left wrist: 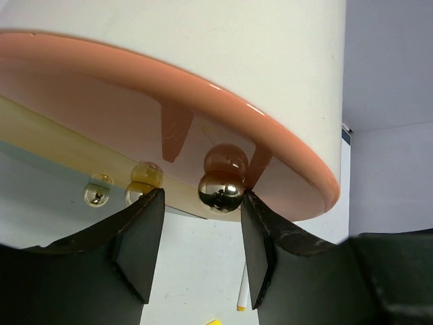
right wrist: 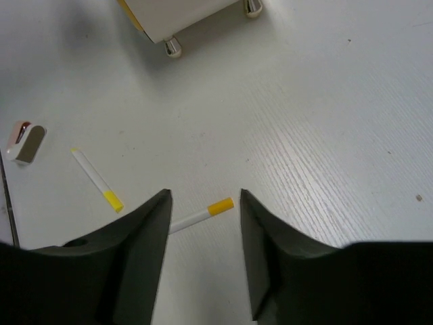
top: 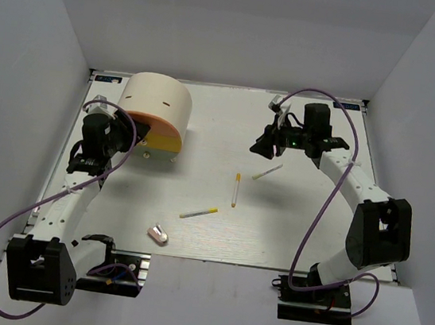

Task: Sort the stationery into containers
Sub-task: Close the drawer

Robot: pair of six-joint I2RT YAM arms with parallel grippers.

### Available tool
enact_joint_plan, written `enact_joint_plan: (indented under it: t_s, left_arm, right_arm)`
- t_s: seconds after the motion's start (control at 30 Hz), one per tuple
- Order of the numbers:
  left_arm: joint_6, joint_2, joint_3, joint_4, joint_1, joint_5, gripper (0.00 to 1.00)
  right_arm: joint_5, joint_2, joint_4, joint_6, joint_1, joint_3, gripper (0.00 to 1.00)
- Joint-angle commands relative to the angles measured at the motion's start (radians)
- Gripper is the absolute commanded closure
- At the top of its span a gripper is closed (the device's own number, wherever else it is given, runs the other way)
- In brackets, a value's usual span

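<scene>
The cream cylindrical container lies at the far left with its orange face toward my left gripper. That gripper is open, and a shiny round knob of the face sits between its fingertips, close to the right finger. Three white-and-yellow pens lie mid-table. The pink-white eraser lies near the front. My right gripper is open and empty above the table; one pen lies below its fingers. No markers or grey stick are in view.
White walls enclose the table on three sides. In the right wrist view a second pen, the eraser and the container's metal feet show. A pen tip shows under my left gripper.
</scene>
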Motion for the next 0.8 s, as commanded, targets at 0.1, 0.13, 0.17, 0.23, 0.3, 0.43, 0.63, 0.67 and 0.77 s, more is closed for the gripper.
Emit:
enact_joint_plan:
  t_s: [0.1, 0.13, 0.17, 0.23, 0.3, 0.43, 0.63, 0.67, 0.77]
  left_arm:
    - [0.020, -0.030, 0.009, 0.024, 0.006, 0.006, 0.41]
    - [0.030, -0.041, -0.003, 0.015, 0.006, 0.015, 0.41]
    - [0.031, -0.053, -0.018, 0.015, 0.006, 0.036, 0.41]
    - [0.044, -0.099, -0.062, 0.015, 0.006, 0.046, 0.41]
    - [0.055, -0.126, -0.110, 0.015, 0.006, 0.059, 0.39]
    - [0.113, -0.147, -0.141, 0.006, 0.006, 0.069, 0.38]
    - [0.136, -0.098, -0.150, 0.052, 0.016, 0.099, 0.36]
    - [0.136, -0.088, -0.150, 0.052, 0.016, 0.099, 0.36]
    - [0.136, -0.045, -0.150, 0.078, 0.016, 0.099, 0.36]
  right_arm:
    - [-0.012, -0.036, -0.016, -0.031, -0.009, -0.017, 0.39]
    - [-0.012, -0.038, -0.020, -0.036, -0.009, -0.017, 0.36]
    - [-0.011, -0.038, -0.020, -0.036, -0.012, -0.020, 0.36]
    - [-0.005, -0.041, -0.015, -0.036, -0.012, -0.030, 0.36]
    - [-0.006, -0.042, -0.010, -0.034, -0.019, -0.038, 0.36]
    - [-0.022, -0.045, -0.004, -0.031, -0.027, -0.061, 0.47]
    - [-0.035, -0.044, -0.010, -0.043, -0.033, -0.061, 0.66]
    - [-0.040, -0.044, -0.013, -0.047, -0.032, -0.063, 0.70]
    - [-0.045, -0.044, -0.026, -0.056, -0.039, -0.060, 0.78]
